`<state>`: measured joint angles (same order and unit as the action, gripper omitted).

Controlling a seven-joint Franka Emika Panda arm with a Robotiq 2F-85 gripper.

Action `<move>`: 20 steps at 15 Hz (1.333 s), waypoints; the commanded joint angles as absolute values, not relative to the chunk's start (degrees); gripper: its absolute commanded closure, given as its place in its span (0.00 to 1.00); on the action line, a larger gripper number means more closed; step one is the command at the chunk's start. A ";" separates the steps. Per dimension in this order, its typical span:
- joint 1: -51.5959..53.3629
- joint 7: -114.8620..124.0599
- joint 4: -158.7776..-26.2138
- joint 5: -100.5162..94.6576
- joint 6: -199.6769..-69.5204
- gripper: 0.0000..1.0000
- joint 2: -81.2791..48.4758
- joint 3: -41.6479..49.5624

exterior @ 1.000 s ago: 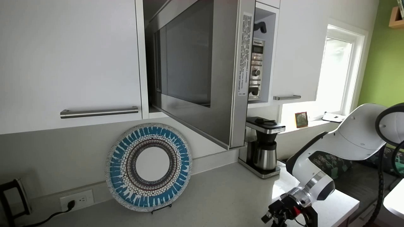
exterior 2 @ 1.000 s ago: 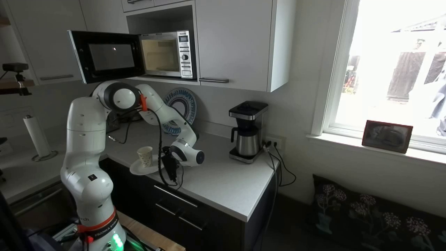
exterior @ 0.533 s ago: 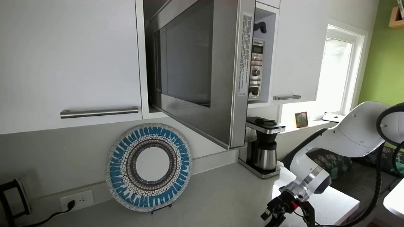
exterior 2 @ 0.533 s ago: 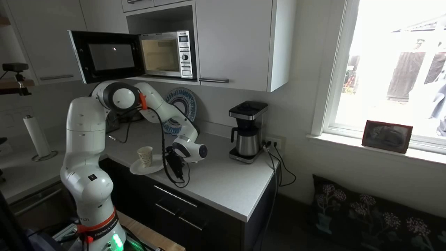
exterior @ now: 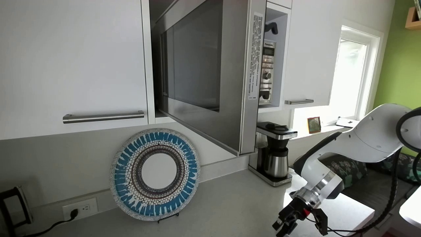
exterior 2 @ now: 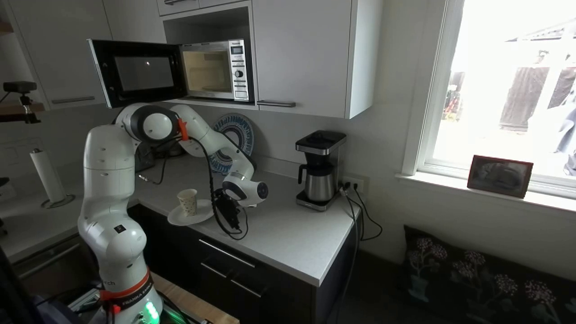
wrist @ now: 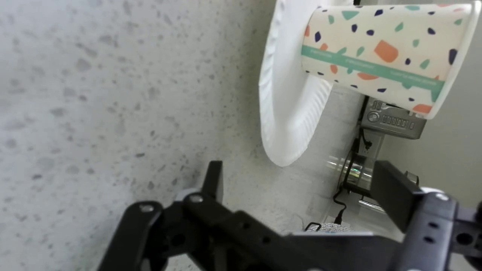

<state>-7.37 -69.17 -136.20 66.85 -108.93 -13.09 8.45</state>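
My gripper (wrist: 297, 171) is open with nothing between its fingers. It is above the pale speckled counter (wrist: 131, 113). A white paper plate (wrist: 288, 141) with a ridged rim lies just beyond the fingertips in the wrist view, not touching them. A paper cup (wrist: 380, 56) with coloured specks and a green band stands upright on the plate. In an exterior view the cup (exterior 2: 188, 202) and plate (exterior 2: 179, 219) are near the counter's front edge, with the gripper (exterior 2: 228, 215) beside them. In an exterior view the gripper (exterior: 283, 227) shows at the bottom edge, partly cut off.
A microwave (exterior 2: 207, 69) in the upper cabinet has its door (exterior 2: 139, 74) swung open above the arm; the door (exterior: 204, 72) juts out. A coffee maker (exterior 2: 320, 171) stands at the back. A blue patterned disc (exterior: 154, 174) leans on the wall. A paper towel roll (exterior 2: 48, 177) stands left.
The gripper and wrist have shifted slightly away from the plate and cup, uncovering more of the plate's rim. The cup, plate and microwave door have not moved.
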 commanded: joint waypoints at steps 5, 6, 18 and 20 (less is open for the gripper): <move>-9.03 -68.07 -136.00 62.95 -106.31 0.00 -9.61 9.47; -9.44 -68.45 -135.89 61.68 -105.43 0.00 -7.91 9.83; -9.82 -60.70 -128.51 40.63 -92.19 0.00 8.25 10.35; -9.63 -59.55 -126.54 37.35 -89.09 0.00 9.98 10.37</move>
